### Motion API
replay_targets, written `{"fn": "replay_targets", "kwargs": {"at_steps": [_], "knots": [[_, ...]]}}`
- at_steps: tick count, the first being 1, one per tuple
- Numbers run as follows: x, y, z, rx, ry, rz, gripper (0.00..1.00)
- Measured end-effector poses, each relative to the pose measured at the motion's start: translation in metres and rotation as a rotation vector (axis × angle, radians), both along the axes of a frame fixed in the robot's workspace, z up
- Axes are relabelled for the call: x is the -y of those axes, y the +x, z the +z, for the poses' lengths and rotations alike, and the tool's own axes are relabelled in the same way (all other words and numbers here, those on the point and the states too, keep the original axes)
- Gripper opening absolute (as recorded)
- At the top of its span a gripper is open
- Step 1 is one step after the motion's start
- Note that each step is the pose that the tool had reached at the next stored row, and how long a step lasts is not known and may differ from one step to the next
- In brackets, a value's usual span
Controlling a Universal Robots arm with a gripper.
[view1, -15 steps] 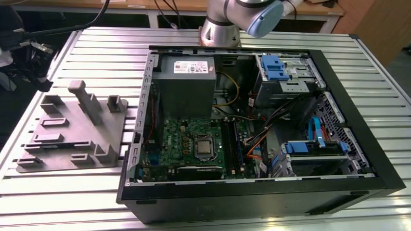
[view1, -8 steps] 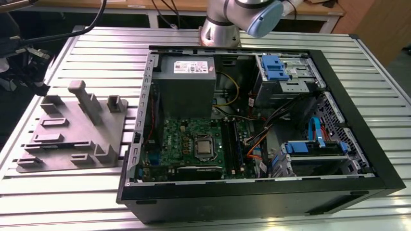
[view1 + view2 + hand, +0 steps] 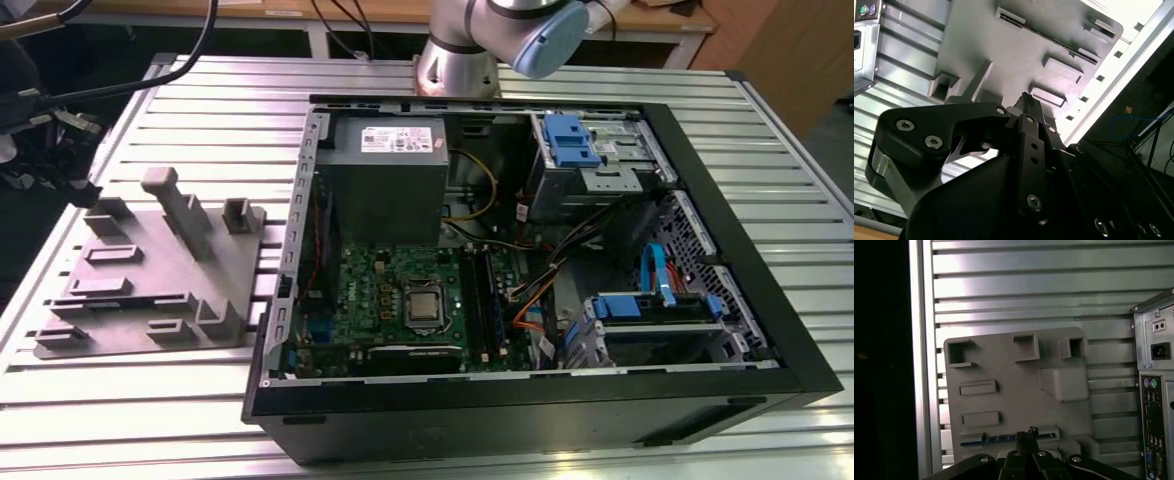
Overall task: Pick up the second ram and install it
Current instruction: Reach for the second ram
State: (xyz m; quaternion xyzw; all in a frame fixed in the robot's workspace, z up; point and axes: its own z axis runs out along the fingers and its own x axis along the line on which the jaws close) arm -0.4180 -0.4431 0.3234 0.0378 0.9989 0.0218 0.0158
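Note:
The second ram (image 3: 994,439) is a thin dark-and-blue strip standing on edge in a long slot of the grey fixture (image 3: 1014,390). In the second wrist view, the ram (image 3: 1054,40) is a dark line across the fixture (image 3: 1004,55). My gripper (image 3: 1026,436) hangs above the fixture, over the ram's slot and apart from it. Its fingertips are shut together with nothing between them. The gripper (image 3: 1025,100) also appears in the second wrist view. The motherboard (image 3: 387,290) lies inside the open computer case (image 3: 534,390), with its memory slots (image 3: 481,300) beside the processor.
The fixture (image 3: 147,280) sits on the slatted aluminium table (image 3: 400,80) at the exterior view's left, with upright posts and pockets. The case holds a power supply (image 3: 387,170), blue drive brackets (image 3: 567,140) and loose cables. The arm's base (image 3: 461,50) stands behind the case.

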Motion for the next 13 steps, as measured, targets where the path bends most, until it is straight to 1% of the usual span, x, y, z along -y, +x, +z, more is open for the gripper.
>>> {"fn": "replay_targets", "kwargs": {"at_steps": [13], "knots": [[0.0097, -0.0017, -0.0108, -0.0001, -0.0001, 0.000, 0.10]]}}
